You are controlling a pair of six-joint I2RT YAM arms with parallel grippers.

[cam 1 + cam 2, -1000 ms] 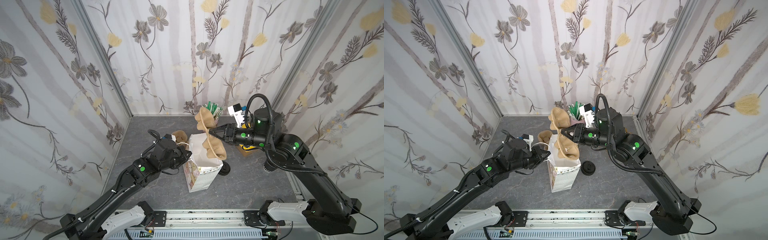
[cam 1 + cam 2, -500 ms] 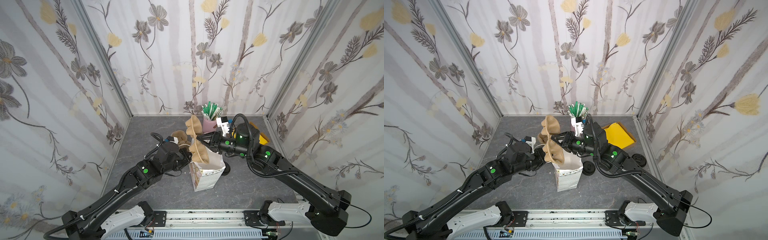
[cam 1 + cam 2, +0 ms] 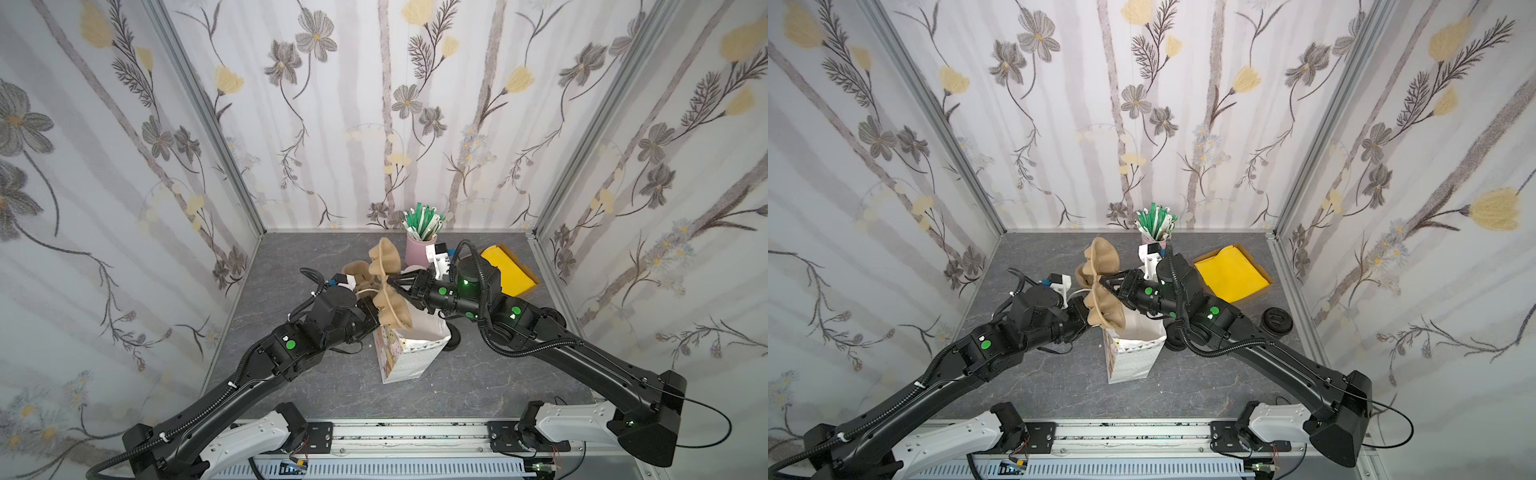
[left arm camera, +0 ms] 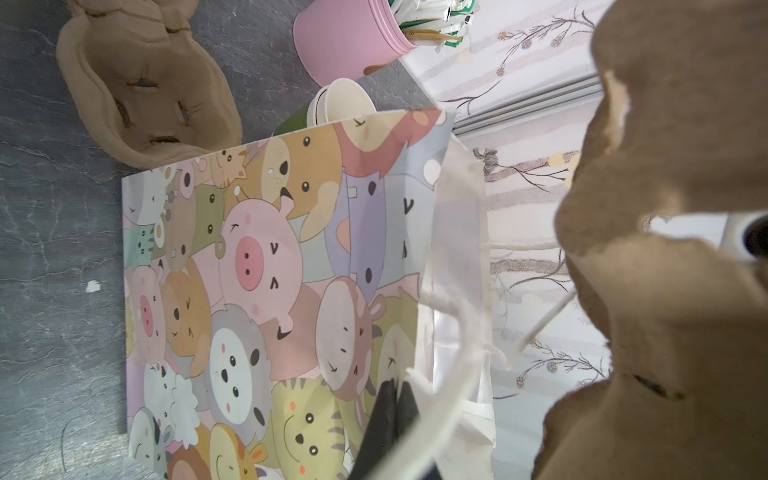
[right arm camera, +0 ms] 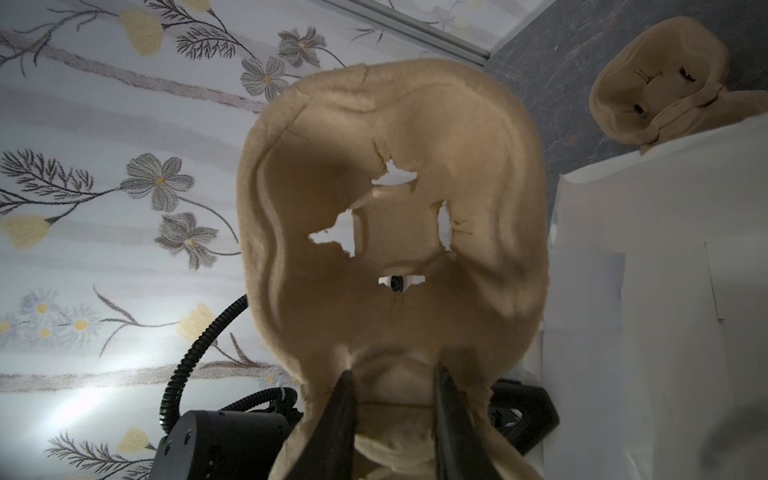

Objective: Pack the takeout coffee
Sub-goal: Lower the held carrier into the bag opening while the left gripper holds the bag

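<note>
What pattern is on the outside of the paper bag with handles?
Crowded pastel cartoon animal faces cover the handled paper bag; clearest in the left wrist view.

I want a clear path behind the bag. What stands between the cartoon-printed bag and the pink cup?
A stack of lidless paper cups, visible in the left wrist view; in both top views the right arm covers that stretch.

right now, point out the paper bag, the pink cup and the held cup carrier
paper bag (image 3: 415,357): a top view, dotted front wall
pink cup (image 3: 417,252): a top view, side wall
cup carrier (image 3: 395,311): a top view, lower lobe
</note>
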